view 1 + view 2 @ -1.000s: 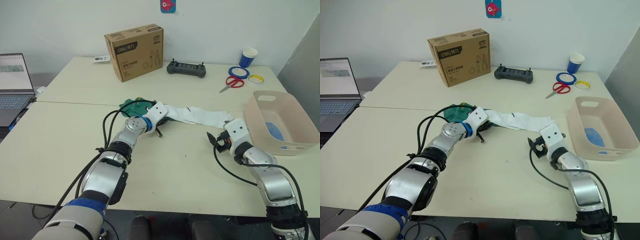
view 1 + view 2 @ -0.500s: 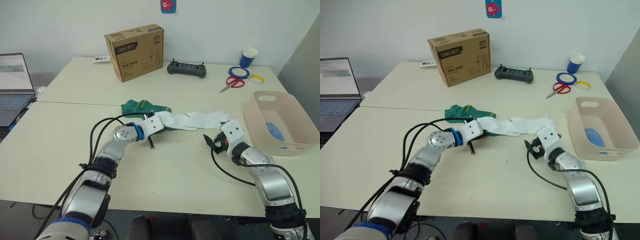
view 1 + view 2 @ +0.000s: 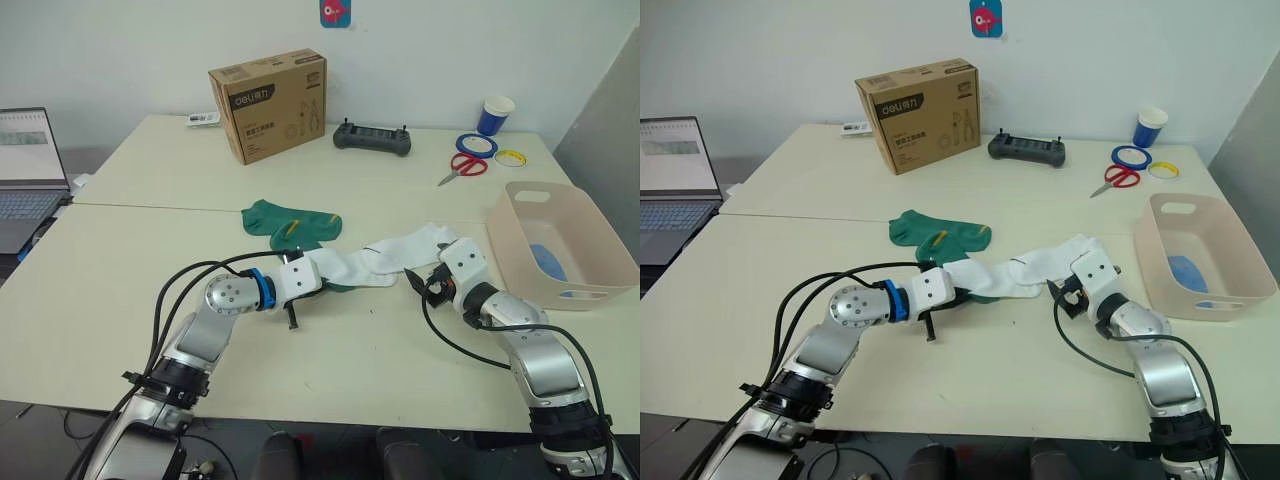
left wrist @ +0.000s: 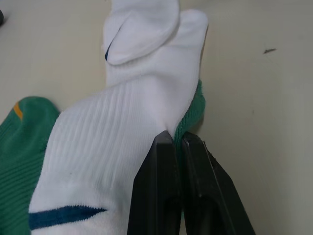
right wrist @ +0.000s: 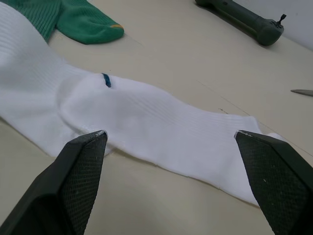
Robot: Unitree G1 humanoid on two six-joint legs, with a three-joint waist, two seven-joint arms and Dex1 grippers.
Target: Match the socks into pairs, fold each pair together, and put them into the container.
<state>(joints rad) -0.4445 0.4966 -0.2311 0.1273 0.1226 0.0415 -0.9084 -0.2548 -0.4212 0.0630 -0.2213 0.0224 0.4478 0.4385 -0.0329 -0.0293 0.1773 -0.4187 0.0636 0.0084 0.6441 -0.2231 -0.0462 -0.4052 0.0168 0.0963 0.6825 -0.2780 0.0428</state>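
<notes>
On the tabletop (image 3: 120,260) the left gripper (image 4: 176,139) has its jaws pinched tight on the white socks (image 3: 385,258) — a green edge sits in the pinch too. The right gripper (image 5: 171,139) stands with jaws spread wide, holding nothing, just at the white socks' far end. The green socks (image 3: 290,222) lie beside — partly beneath the white. A light blue sock (image 3: 549,262) lies in the container (image 3: 590,232).

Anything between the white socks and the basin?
Nothing visible. Bare table lies between the white socks and the basin, apart from the right tool, open, beside the socks' near end. The left tool is pinched on their other end.
</notes>
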